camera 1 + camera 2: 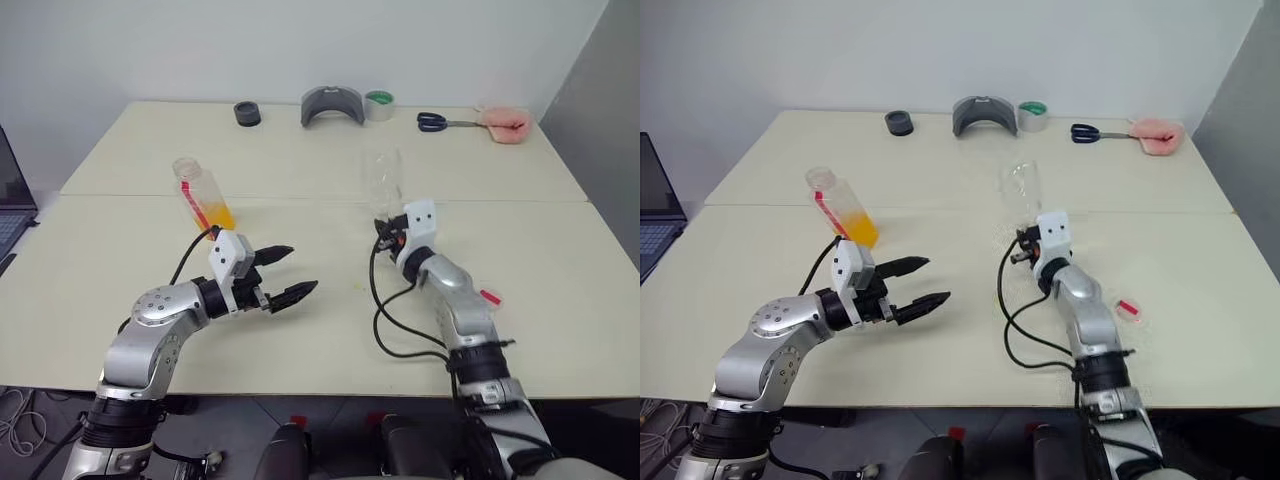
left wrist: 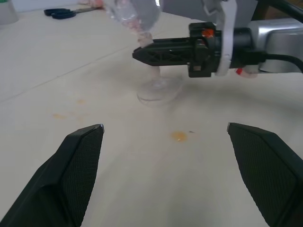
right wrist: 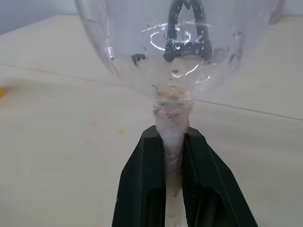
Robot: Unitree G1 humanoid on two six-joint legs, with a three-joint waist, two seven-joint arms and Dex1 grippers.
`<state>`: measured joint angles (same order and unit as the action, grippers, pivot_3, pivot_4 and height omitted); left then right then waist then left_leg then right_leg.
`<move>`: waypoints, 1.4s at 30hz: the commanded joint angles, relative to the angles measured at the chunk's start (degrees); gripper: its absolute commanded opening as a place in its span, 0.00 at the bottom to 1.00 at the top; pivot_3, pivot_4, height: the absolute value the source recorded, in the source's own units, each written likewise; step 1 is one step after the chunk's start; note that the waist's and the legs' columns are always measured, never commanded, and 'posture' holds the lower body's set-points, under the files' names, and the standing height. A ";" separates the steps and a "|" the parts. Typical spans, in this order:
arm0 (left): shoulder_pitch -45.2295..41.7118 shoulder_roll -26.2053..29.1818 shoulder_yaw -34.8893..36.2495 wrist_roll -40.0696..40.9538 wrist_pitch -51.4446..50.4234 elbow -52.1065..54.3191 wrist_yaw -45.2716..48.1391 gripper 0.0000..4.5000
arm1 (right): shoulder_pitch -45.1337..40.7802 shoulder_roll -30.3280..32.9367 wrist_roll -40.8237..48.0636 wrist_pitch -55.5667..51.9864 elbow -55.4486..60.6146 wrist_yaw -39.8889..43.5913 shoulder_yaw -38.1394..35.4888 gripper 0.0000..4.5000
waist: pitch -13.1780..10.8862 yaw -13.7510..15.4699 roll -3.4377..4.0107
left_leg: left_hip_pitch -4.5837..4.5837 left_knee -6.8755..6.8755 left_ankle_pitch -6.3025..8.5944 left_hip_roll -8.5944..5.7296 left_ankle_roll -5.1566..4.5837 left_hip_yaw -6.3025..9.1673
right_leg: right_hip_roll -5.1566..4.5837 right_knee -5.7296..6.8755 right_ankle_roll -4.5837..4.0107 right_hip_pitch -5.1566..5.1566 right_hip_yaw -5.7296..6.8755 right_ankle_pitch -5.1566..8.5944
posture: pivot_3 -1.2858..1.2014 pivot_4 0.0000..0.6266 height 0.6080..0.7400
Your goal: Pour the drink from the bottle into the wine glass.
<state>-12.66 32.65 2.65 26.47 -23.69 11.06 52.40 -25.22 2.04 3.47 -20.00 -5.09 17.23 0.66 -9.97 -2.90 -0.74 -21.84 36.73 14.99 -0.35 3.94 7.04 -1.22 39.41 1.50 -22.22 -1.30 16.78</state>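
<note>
The bottle stands on the left half of the table, with orange drink in its lower part and a red strip down one side. In front of it and to its right, my left gripper hangs open and empty, apart from the bottle. The wine glass is upright near the table's middle. My right gripper is shut on its thin stem just under the bowl. In the left wrist view the glass's foot sits at the table surface below the shut right fingers.
A small red-pink piece lies right of my right arm. A black round item, a grey curved object, a tape roll, scissors and a pink object line the far edge. Orange drops spot the table.
</note>
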 commanded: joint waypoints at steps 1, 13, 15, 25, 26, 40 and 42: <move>-0.95 0.87 0.64 1.05 -0.26 1.42 0.58 1.00 | 2.09 -0.18 0.12 -4.24 1.83 -1.48 1.11 0.03 | 0.00 -0.03 0.00 | 0.01 0.00 0.00 0.01 0.00 0.00 | 0.01 0.00 0.00 0.00 0.00 0.00 | 0.52 0.24 1.00; -1.53 0.78 3.48 -0.85 0.84 0.98 -3.93 1.00 | 0.16 -2.73 2.72 4.82 1.70 1.57 4.34 0.03 | -0.02 -0.46 0.01 | 0.04 -0.04 0.00 0.07 0.00 -0.02 | 0.07 0.02 0.00 -0.03 -0.01 0.01 | 0.52 0.24 1.00; -1.74 0.45 4.65 -1.49 1.28 0.86 -6.34 1.00 | -1.58 -4.04 3.34 6.71 -0.40 2.91 5.00 0.03 | -0.03 -0.62 0.04 | 0.05 -0.07 0.00 0.10 0.00 -0.03 | 0.09 0.03 0.00 -0.07 -0.03 0.01 | 0.52 0.24 1.00; 1.93 3.96 10.80 1.71 -2.73 7.11 -9.55 1.00 | -14.26 -8.15 -0.72 23.07 -26.56 5.49 9.10 0.03 | -0.06 -0.15 0.05 | 0.01 -0.10 -0.01 0.04 0.01 0.00 | 0.05 -0.05 -0.01 -0.07 0.01 0.00 | 0.52 0.24 1.00; 1.87 4.33 11.27 2.07 -3.21 7.52 -9.68 1.00 | -15.18 -8.14 -1.12 24.37 -28.92 5.58 9.16 0.03 | -0.06 -0.10 0.04 | 0.00 -0.10 -0.01 0.02 0.01 0.01 | 0.03 -0.07 -0.01 -0.07 0.01 0.00 | 0.52 0.24 1.00; -0.04 7.50 14.47 4.61 -5.55 9.83 -10.09 1.00 | -22.00 -7.18 -2.20 36.03 -44.53 4.32 6.28 0.03 | -0.06 -0.35 0.04 | 0.01 -0.12 -0.01 0.06 0.02 0.00 | 0.06 -0.06 -0.02 -0.07 0.01 0.00 | 0.52 0.24 1.00; -0.55 7.58 14.35 4.70 -5.89 9.88 -10.11 1.00 | -22.22 -7.31 -2.13 36.35 -45.07 4.82 6.30 0.03 | -0.06 -0.38 0.04 | 0.02 -0.11 -0.01 0.06 0.02 0.00 | 0.06 -0.05 -0.02 -0.07 0.01 0.00 | 0.52 0.24 1.00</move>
<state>-12.17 39.29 15.50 29.93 -29.66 18.58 42.33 -45.89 -4.99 1.28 14.67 -50.52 21.55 7.77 -10.03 -3.27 -0.70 -21.82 36.61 14.97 -0.29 3.96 7.03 -1.16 39.35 1.48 -22.29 -1.31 16.78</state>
